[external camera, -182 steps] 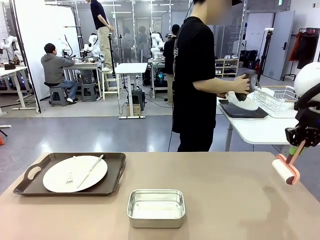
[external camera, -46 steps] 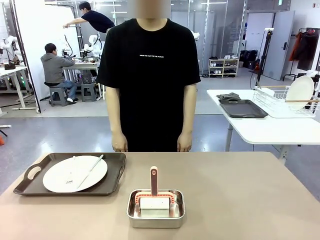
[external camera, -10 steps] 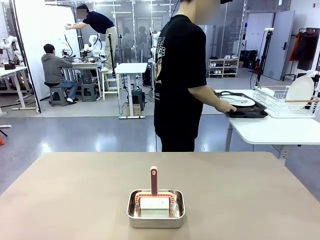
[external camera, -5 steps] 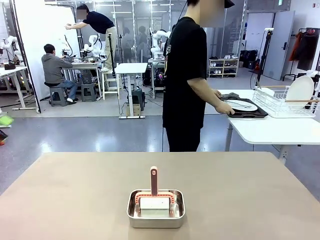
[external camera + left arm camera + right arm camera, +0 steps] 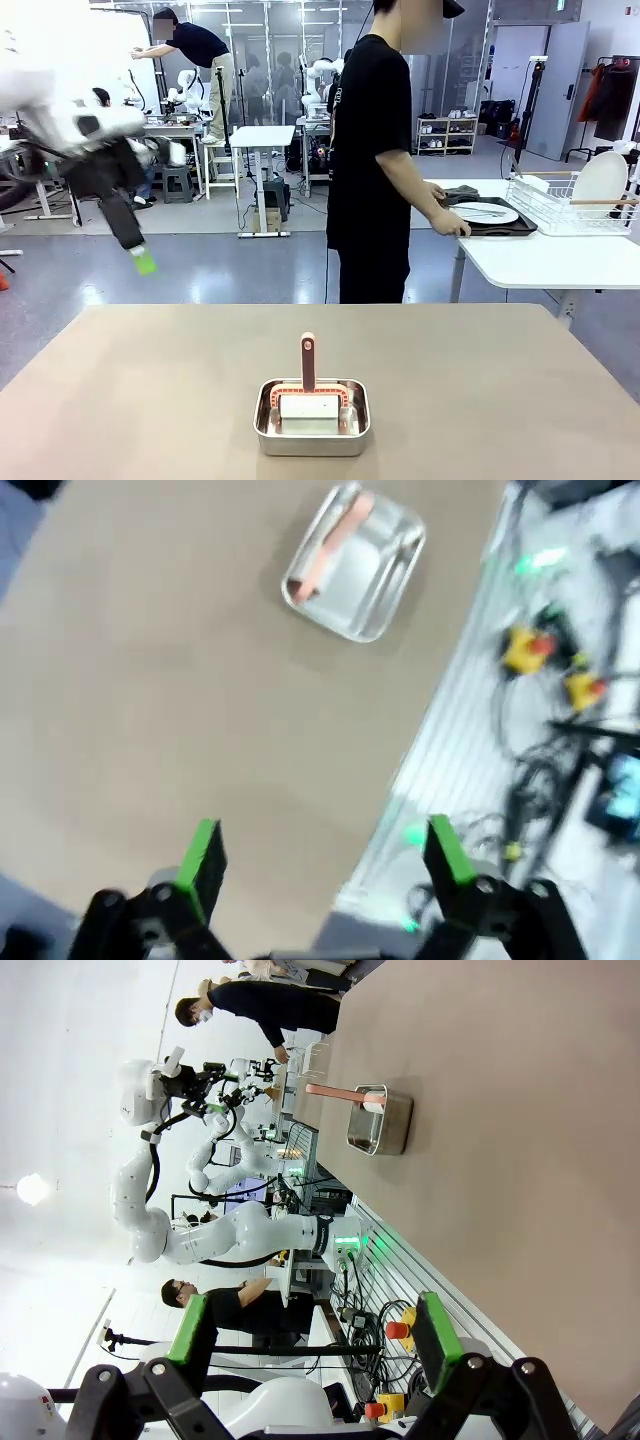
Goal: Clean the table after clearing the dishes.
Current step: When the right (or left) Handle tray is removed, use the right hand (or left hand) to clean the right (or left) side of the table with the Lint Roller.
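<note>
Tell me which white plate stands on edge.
The upright plate in the wire rack on the white table stands on edge; the other plate lies flat on the dark tray.

The tan surface (image 5: 480, 370) is wide, matte and plain. A small rectangular steel pan (image 5: 312, 446) sits directly on it, about midway across and toward the near edge. Well apart, at the far right, a smaller white surface (image 5: 530, 265) carries a dark tray (image 5: 497, 230) and, just beside it, a white wire rack (image 5: 555, 205).
</note>
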`<state>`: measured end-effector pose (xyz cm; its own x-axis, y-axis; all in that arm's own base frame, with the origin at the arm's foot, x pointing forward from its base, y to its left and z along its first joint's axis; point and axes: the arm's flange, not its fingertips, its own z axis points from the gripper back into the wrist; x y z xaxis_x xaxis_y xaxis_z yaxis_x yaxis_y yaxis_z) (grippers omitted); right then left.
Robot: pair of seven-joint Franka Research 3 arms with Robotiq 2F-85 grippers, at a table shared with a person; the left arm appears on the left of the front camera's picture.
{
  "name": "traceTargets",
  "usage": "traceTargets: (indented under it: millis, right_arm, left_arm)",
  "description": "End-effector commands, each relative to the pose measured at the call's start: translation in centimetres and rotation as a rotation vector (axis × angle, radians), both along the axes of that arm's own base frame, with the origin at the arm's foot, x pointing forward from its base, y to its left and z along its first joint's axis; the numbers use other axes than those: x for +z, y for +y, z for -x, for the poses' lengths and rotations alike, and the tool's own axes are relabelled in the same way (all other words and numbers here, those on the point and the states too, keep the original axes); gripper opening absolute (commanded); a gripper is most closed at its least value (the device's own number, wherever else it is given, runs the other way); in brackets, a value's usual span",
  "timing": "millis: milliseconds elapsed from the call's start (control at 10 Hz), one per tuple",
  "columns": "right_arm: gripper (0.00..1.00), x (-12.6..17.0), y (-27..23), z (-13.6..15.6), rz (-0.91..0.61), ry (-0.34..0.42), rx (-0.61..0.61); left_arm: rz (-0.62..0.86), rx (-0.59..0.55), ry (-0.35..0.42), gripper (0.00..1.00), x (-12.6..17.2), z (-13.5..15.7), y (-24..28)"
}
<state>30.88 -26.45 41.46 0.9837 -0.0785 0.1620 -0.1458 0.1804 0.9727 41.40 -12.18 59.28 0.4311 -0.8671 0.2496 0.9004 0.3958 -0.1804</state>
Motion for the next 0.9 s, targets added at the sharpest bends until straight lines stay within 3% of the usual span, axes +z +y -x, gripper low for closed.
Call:
traceTargets:
  millis: [0,300,400,500,800]
  right_arm:
    - [1.0,0.4,0.0,0.2,0.003,-0.002,-0.002]
    - [1.0,0.4,0.0,0.2,0.003,-0.002,-0.002]
    - [1.0,0.4,0.0,0.2,0.003,-0.002,-0.002]
    - [1.0,0.4,0.0,0.2,0.003,-0.002,-0.002]
    - [1.0,0.4,0.0,0.2,0.003,-0.002,-0.002]
  left_arm:
    - [-0.092,-0.141,-0.193,1.0,-3.1,-0.6,-1.5]
    - [-0.12,-0.336,-0.177,1.0,-6.7,0.5,-6.8]
    - [-0.099,-0.342,-0.123,1.0,-7.3,1.4,-7.8]
    - [-0.146,-0.297,-0.169,1.0,-6.0,-0.1,-6.7]
    - [-0.146,-0.297,-0.169,1.0,-6.0,-0.1,-6.7]
